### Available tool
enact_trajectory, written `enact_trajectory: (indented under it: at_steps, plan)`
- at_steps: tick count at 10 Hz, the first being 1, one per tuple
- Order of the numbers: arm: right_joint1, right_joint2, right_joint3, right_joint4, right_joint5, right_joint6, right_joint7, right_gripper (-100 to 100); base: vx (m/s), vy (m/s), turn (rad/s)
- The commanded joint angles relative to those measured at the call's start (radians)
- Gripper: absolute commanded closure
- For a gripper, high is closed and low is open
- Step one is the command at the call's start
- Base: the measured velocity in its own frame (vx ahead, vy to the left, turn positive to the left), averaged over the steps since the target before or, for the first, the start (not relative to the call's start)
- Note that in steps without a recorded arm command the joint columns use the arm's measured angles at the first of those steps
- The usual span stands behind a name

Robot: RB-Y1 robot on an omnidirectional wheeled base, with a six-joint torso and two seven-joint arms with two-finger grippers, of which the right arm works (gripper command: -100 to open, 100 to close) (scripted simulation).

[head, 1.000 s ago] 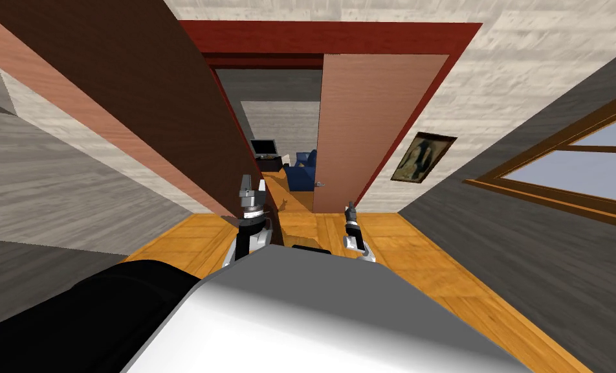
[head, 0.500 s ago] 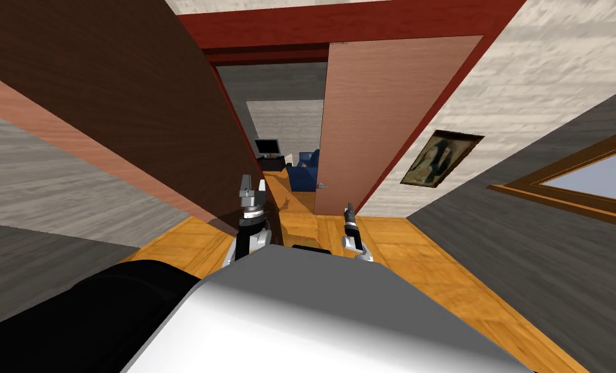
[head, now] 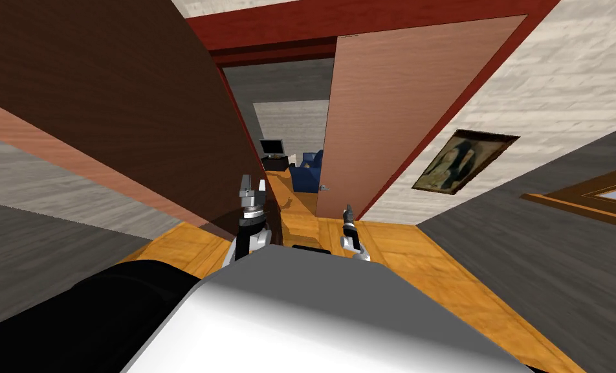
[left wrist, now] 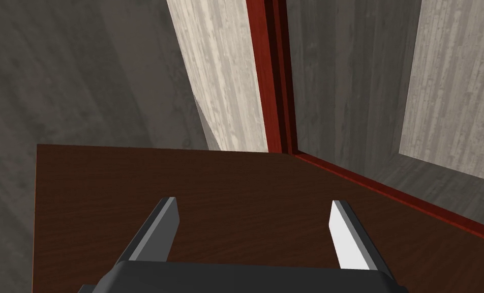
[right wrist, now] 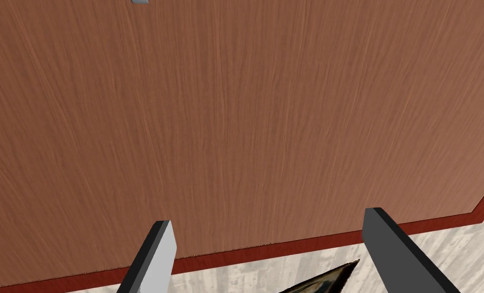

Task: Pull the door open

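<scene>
Right gripper (head: 348,210) hangs spread and empty, facing the light brown door leaf (head: 391,110) at the right side of the red frame (head: 339,26). I'd line up squarely on the small grey handle (head: 324,188) at the leaf's free edge, then close and pull. Left gripper (head: 252,185), also spread, sits by the dark leaf (head: 125,110), which is swung out beside me and narrows my room. A picture (head: 463,162) hangs on the wall beyond the frame.

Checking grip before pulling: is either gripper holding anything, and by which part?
Nothing is held. The left gripper is open at the dark door leaf; the right gripper is open facing the lighter leaf, its handle untouched.
</scene>
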Motion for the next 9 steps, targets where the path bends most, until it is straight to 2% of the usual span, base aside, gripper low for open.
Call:
enact_trajectory:
  at_steps: [1,3,4,9]
  plan:
    - [-0.022,0.003,-0.005,0.049,-0.01,-0.015,0.007,-100,0.1,-0.03,0.12]
    - [-0.04,0.011,-0.009,0.095,-0.021,-0.027,0.016,-100,0.08,-0.03,0.109]
    - [-0.04,0.011,-0.009,0.095,-0.021,-0.027,0.016,-100,0.053,-0.019,0.04]
    - [-0.09,0.034,-0.021,0.223,-0.052,-0.062,0.042,-100,0.087,-0.026,0.133]
